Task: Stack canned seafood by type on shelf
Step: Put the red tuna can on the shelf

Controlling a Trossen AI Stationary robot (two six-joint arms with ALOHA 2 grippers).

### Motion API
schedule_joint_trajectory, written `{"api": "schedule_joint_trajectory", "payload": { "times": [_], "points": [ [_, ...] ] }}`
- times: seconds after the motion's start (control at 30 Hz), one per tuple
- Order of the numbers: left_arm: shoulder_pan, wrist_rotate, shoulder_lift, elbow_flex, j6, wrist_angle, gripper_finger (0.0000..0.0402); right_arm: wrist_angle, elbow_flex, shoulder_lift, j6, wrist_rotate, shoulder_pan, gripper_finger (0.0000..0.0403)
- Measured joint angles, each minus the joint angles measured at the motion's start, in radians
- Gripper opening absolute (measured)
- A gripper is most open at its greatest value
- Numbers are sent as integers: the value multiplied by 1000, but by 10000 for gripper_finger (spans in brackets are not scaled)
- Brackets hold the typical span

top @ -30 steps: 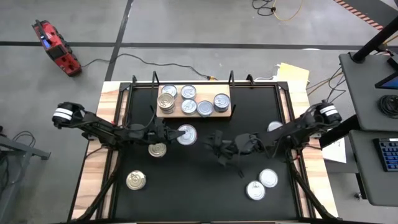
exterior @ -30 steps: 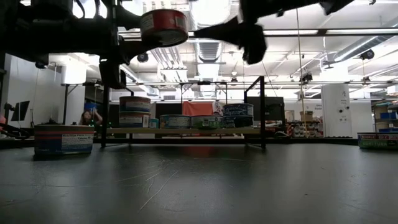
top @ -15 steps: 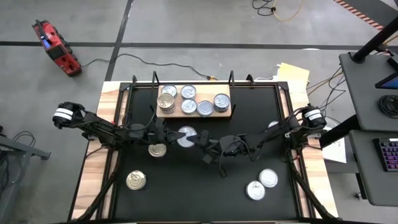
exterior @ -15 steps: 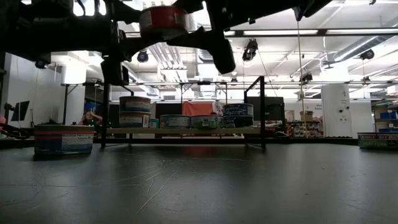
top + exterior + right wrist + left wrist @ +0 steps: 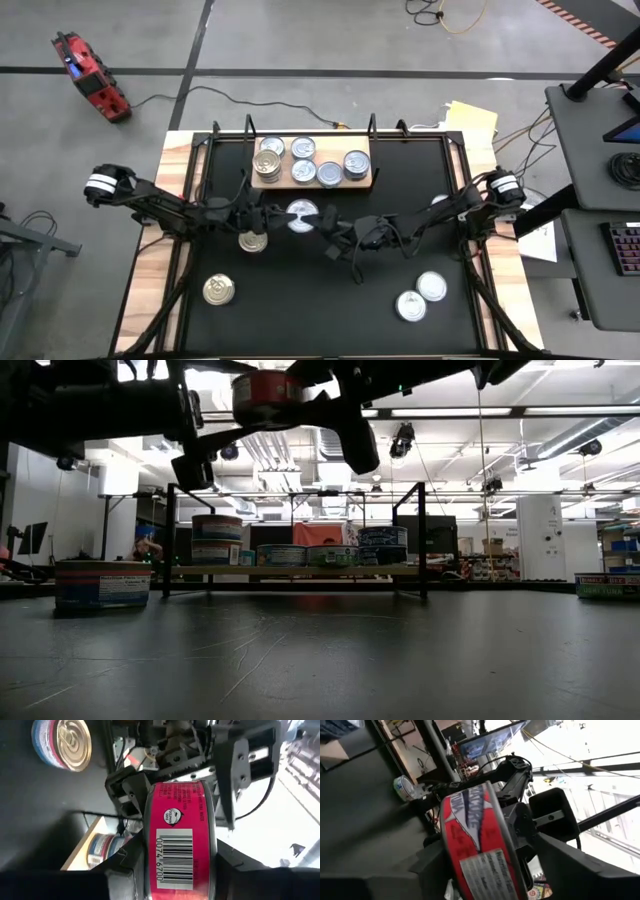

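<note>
A red-labelled, silver-topped can (image 5: pixel 300 215) hangs in the air over the table's middle, just near of the shelf (image 5: pixel 335 145). It shows upright in the low view (image 5: pixel 266 398). My right gripper (image 5: pixel 318 218) reaches in from the right and is shut on it. My left gripper (image 5: pixel 278 214) comes from the left, open, with one finger above and one below the can's left part (image 5: pixel 475 835). The shelf, a light wooden board, carries several silver-topped cans, one of them stacked on another. My right gripper pinches the can between its two fingers, one on the flat top and one on the flat bottom, at the can's right part (image 5: pixel 180 870). The fingers come level from the table's right. The can is lifted clear and upright. Whether my left gripper touches the can I cannot tell.
Two gold-topped cans stand on the black table left of the middle (image 5: pixel 253 240) and near the left front (image 5: pixel 218 290). Two silver-topped ones (image 5: pixel 432 286) (image 5: pixel 410 305) stand at the right front, and another (image 5: pixel 441 203) lies half under the right arm. A black frame borders the shelf.
My right arm has swung toward the table's left until its fingers closed in around the can that my left gripper held up. In the last half second my left gripper has opened, its lower finger dropping away from the can's bottom. The can has stayed in place in the air.
</note>
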Motion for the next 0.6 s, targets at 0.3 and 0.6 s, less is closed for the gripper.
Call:
{"api": "schedule_joint_trajectory", "payload": {
  "times": [0.3,0.6],
  "points": [
    [6,4,-18,1,88,34,327,-10,-11,-66,77,75,-27,130],
    [7,27,-32,1,546,74,324,-4,-22,-127,175,85,-82,127]
  ]
}}
